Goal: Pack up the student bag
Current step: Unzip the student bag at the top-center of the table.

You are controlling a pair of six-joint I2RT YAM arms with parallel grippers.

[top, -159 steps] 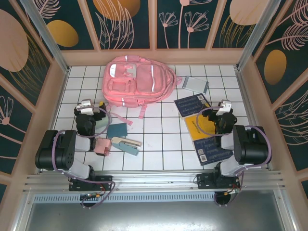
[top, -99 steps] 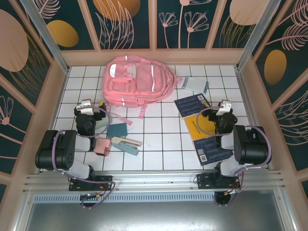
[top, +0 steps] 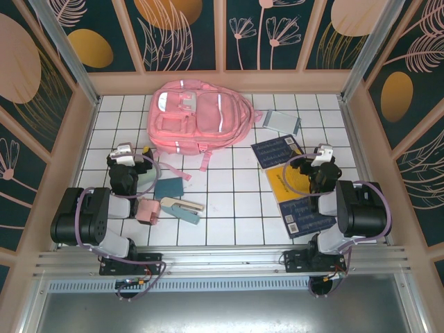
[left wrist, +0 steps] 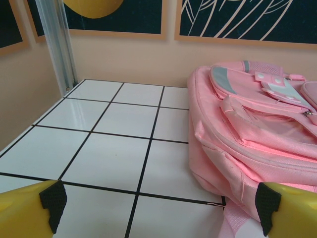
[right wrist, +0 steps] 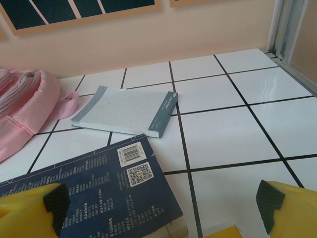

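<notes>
The student bag is a large pink backpack lying flat at the back middle of the tiled table, zips shut. The left wrist view has the student bag ahead on the right. My left gripper is raised, near the bag's front left corner, and my left gripper is open over bare tile. Over the books on the right, my right gripper is raised. My right gripper is open with nothing between its fingers, above a dark blue book.
A grey grid notebook lies right of the bag, with a dark blue book, a yellow book and another blue book nearer. A teal booklet, a pink item and a stapler-like case lie front left. Walls enclose the table.
</notes>
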